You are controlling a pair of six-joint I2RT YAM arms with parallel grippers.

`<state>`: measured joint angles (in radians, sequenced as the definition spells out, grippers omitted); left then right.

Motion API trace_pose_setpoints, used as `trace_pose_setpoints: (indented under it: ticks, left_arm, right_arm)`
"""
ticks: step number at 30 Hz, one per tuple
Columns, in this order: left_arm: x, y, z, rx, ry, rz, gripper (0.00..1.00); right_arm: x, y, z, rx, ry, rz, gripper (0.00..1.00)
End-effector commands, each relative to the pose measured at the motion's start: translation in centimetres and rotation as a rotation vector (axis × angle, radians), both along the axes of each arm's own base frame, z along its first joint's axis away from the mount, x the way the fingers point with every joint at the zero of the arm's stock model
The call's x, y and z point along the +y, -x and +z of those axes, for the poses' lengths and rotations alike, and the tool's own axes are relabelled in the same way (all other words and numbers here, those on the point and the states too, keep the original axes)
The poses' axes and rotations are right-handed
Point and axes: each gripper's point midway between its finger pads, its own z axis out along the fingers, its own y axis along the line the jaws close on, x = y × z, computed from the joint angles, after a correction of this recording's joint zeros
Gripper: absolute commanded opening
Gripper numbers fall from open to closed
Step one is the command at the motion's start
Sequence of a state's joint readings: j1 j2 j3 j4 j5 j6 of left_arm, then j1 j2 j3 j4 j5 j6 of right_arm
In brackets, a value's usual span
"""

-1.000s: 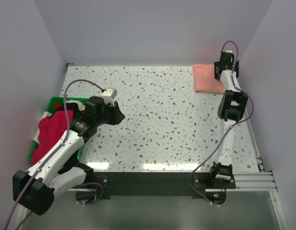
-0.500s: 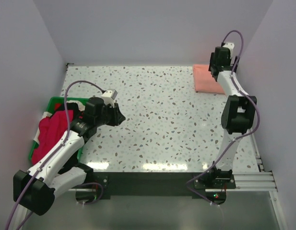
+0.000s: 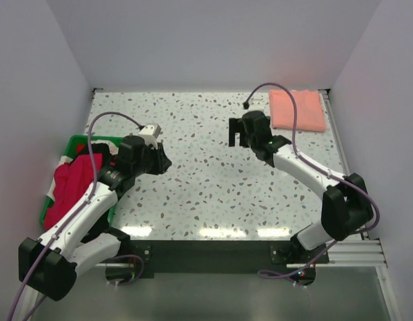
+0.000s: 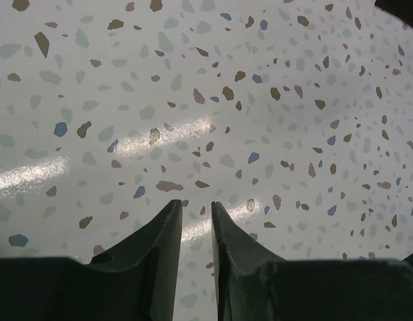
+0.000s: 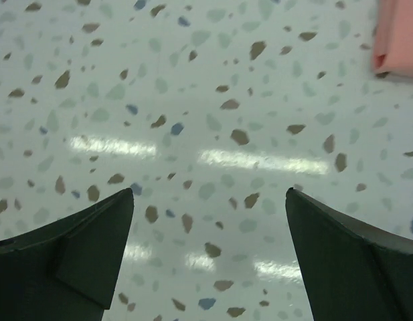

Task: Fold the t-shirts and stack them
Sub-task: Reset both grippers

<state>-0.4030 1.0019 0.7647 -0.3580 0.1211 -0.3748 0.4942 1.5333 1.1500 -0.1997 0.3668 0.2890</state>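
Note:
A salmon-pink t-shirt (image 3: 297,110) lies folded flat at the table's back right; its corner shows in the right wrist view (image 5: 397,37). A crimson red t-shirt (image 3: 69,190) lies bunched in the green bin (image 3: 75,139) at the left edge. My right gripper (image 3: 238,134) hovers over the bare middle of the table, left of the pink shirt, jaws wide open and empty (image 5: 209,190). My left gripper (image 3: 164,162) is over bare table right of the bin, jaws almost together with a narrow gap and nothing between them (image 4: 197,202).
The speckled tabletop (image 3: 213,174) is walled in white at the back and both sides. The green bin stands against the left wall, partly under my left arm. A metal rail (image 3: 353,251) runs along the near right edge.
My right arm has swung from over the pink shirt at the back right to the table's middle, leaving the shirt uncovered. The left arm has barely moved.

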Motion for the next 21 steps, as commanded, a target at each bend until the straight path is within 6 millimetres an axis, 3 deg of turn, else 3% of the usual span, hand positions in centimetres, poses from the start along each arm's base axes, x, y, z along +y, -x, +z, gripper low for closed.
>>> trace_pose_setpoints:
  ticks: [1,4,8,17,21]
  left_arm:
    - [0.6,-1.5,1.8,-0.064,-0.006,0.050,0.29]
    - [0.7,-1.7,1.3,-0.054,-0.004,0.064,0.29]
    - [1.2,-1.7,0.9,-0.052,-0.019,0.086,0.29]
    - [1.1,-1.8,1.6,-0.084,-0.001,0.085,0.29]
    - [1.1,-1.6,1.7,-0.090,0.002,0.085,0.29]
  right_arm:
    - [4.6,4.7,0.0,0.035,-0.162,0.123,0.99]
    - [5.7,8.2,-0.7,0.063,-0.244,0.188,0.99]
    - [5.0,10.4,-0.5,0.082,-0.282,0.202,0.99]
    - [4.0,11.7,2.1,0.041,-0.231,0.267,0.99]
    - [3.3,11.2,2.8,0.023,-0.249,0.195,0.99]
